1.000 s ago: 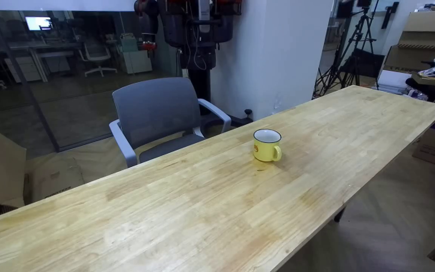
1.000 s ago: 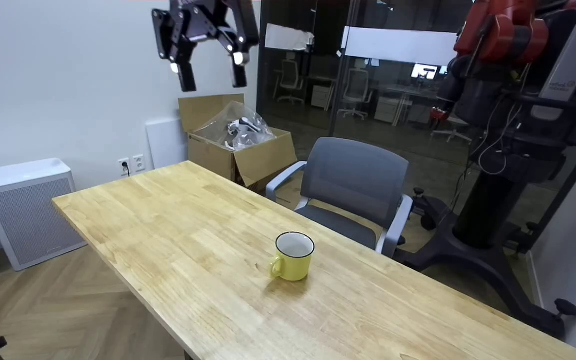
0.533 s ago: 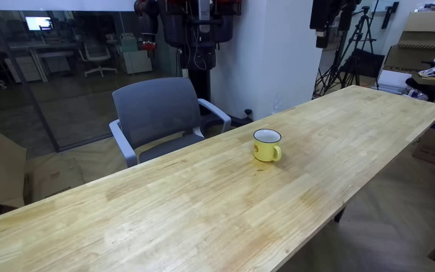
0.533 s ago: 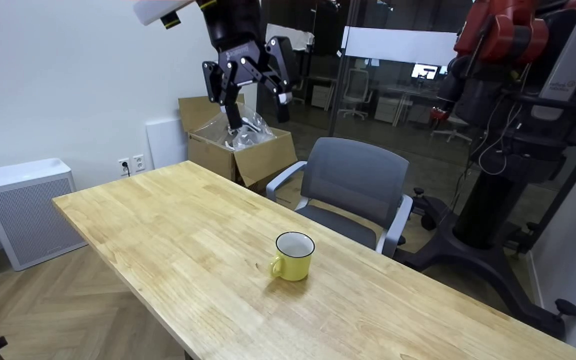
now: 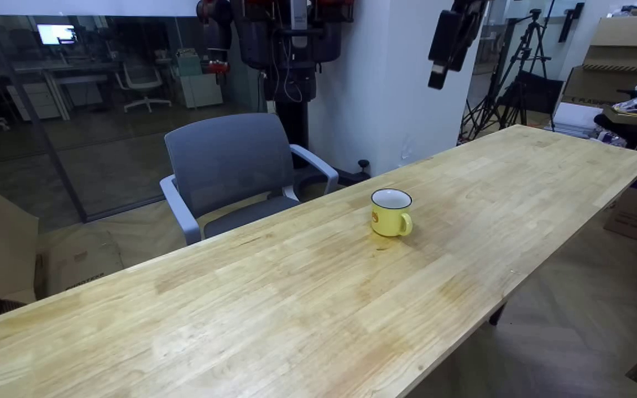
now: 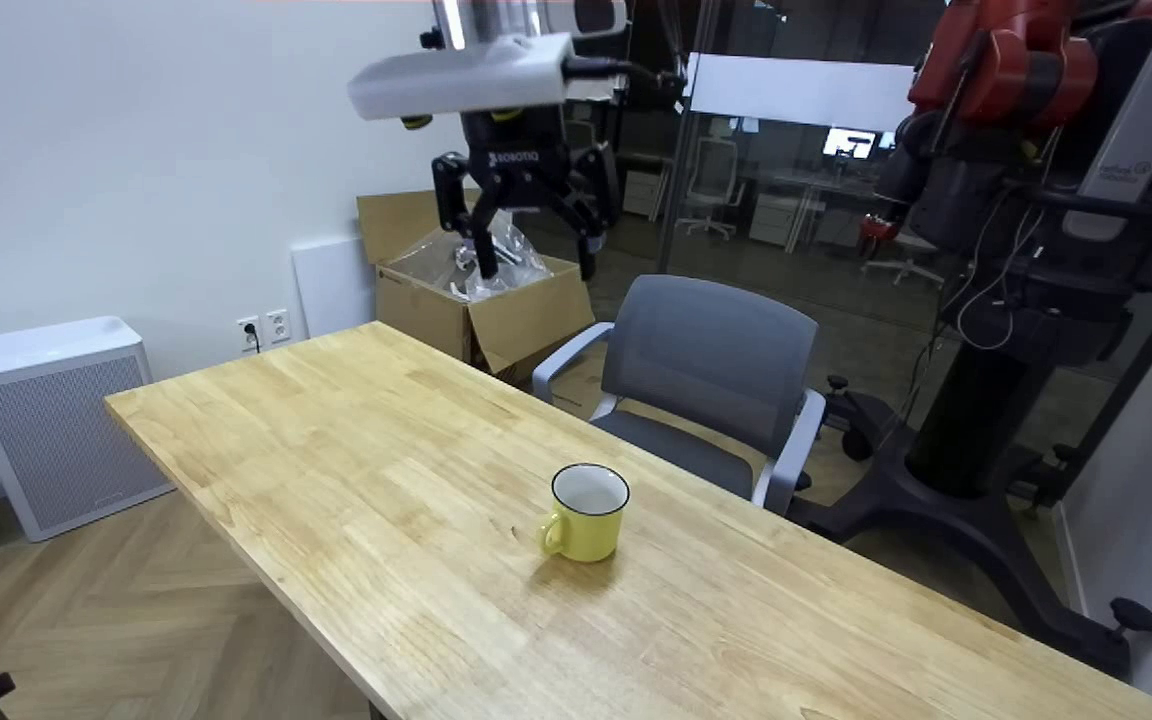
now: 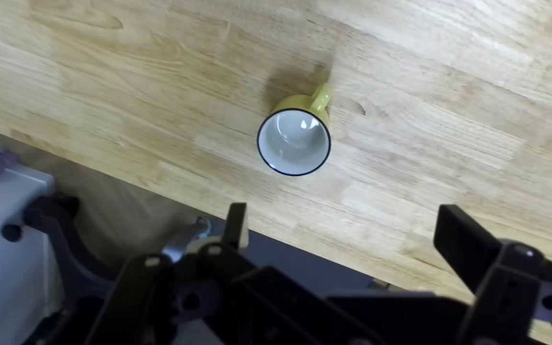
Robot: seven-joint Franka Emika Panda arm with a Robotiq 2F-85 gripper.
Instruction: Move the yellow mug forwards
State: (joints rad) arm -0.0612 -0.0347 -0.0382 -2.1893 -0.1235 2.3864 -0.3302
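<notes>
In an exterior view, white capitals across the body of the black gripper read "ROBOTIQ". Beyond the pale wooden surface stood a large red-and-black robot, its tall grey panel marked "baxter" near the top and, lower down in small letters, "rethink robotics". In an exterior view, a brown cardboard box showed the letters "PLA", the rest unclear, and a flat piece of brown cardboard on the floor carried dark print too blurred to read.

The small bright yellow mug, white inside with a thin dark rim, bore an orange-red mark on its side, too small to make out. In both exterior views it stood upright, mouth up and axis vertical, on the surface, nearer the long edge beside the grey mesh-backed office chair. The handle pointed away from the chair; in the wrist view that was up and slightly to the right.

The jaws were spread wide, high above the surface and well apart from the mug.
</notes>
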